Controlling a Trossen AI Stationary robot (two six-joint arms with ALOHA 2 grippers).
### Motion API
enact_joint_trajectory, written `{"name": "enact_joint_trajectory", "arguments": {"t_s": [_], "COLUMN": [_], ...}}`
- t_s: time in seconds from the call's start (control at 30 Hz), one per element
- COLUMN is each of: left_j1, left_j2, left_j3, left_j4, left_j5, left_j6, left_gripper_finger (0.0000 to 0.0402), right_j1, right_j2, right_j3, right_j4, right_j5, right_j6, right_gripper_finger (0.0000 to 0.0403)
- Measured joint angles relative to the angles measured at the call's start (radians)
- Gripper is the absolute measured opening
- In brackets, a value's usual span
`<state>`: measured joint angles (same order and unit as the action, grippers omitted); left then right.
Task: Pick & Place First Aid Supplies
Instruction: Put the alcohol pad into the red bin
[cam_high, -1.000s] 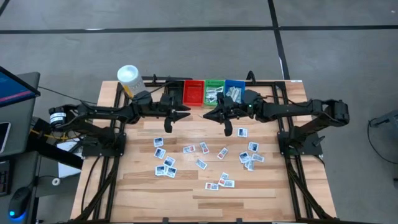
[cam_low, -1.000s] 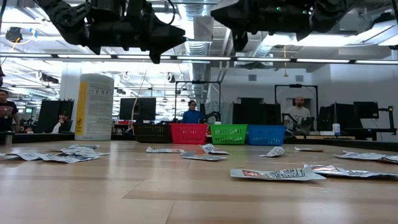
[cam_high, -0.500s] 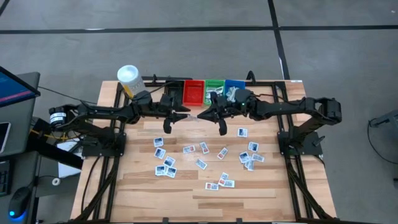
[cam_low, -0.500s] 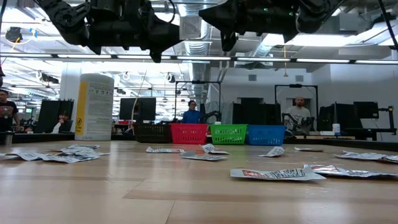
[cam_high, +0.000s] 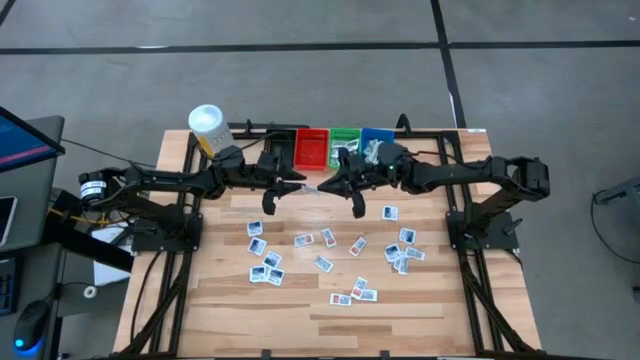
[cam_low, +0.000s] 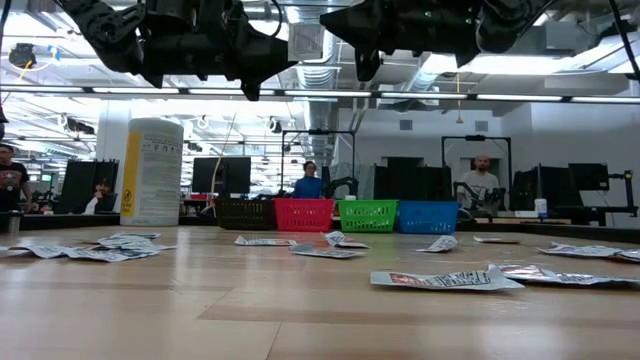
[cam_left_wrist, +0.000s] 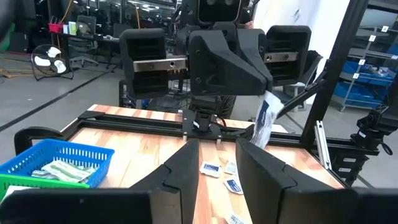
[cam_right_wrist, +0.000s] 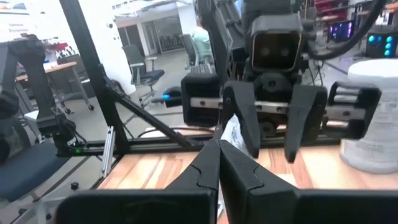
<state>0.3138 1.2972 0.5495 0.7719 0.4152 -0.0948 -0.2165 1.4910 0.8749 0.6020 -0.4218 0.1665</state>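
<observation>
1. Packet (cam_left_wrist: 263, 118), thin white with blue print, hangs crumpled between my two grippers above the table's far edge, near the red bin (cam_high: 310, 148).
2. Right gripper (cam_high: 322, 186): fingers pressed together, pinching the packet's edge.
3. Left gripper (cam_high: 301, 185): fingers spread, beside the packet, tip to tip with the right.
4. Loose packets (cam_high: 330, 255): flat, glossy, scattered on the pale wood-slat table (cam_high: 200, 300).

Two matte black jointed arms, blocky wrist housings (a silver toothed rail across each), tapered black fingers.
</observation>
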Motion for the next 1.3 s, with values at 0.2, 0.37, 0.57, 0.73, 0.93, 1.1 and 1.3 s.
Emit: {"name": "enact_joint_trajectory", "arguments": {"t_s": [0.2, 0.37, 0.57, 0.73, 0.93, 1.1, 1.3], "left_j1": [0.000, 0.000, 0.000, 0.000, 0.015, 0.026, 0.023], "left_j2": [0.000, 0.000, 0.000, 0.000, 0.001, 0.000, 0.000], "left_j3": [0.000, 0.000, 0.000, 0.000, -0.007, -0.007, -0.008], "left_j4": [0.000, 0.000, -0.001, -0.001, -0.009, -0.045, -0.107], "left_j5": [-0.001, -0.003, -0.003, -0.003, -0.001, 0.004, 0.030], "left_j6": [0.000, 0.000, 0.000, 0.000, 0.000, 0.008, 0.017], "left_gripper_finger": [0.0106, 0.0106, 0.0106, 0.0106, 0.0106, 0.0106, 0.0109], "right_j1": [0.000, 0.000, -0.003, -0.001, 0.000, 0.000, 0.000], "right_j2": [0.000, 0.000, -0.001, -0.001, -0.001, -0.001, -0.001], "right_j3": [0.000, -0.001, -0.001, -0.001, -0.001, -0.001, -0.001], "right_j4": [-0.087, -0.109, -0.083, -0.083, -0.083, -0.085, -0.085], "right_j5": [0.000, 0.000, 0.000, 0.000, 0.000, -0.016, -0.025], "right_j6": [0.000, -0.004, -0.015, -0.016, -0.016, -0.016, -0.016], "right_gripper_finger": [0.0000, 0.0000, 0.0000, 0.0000, 0.0000, 0.0000, 0.0000]}}
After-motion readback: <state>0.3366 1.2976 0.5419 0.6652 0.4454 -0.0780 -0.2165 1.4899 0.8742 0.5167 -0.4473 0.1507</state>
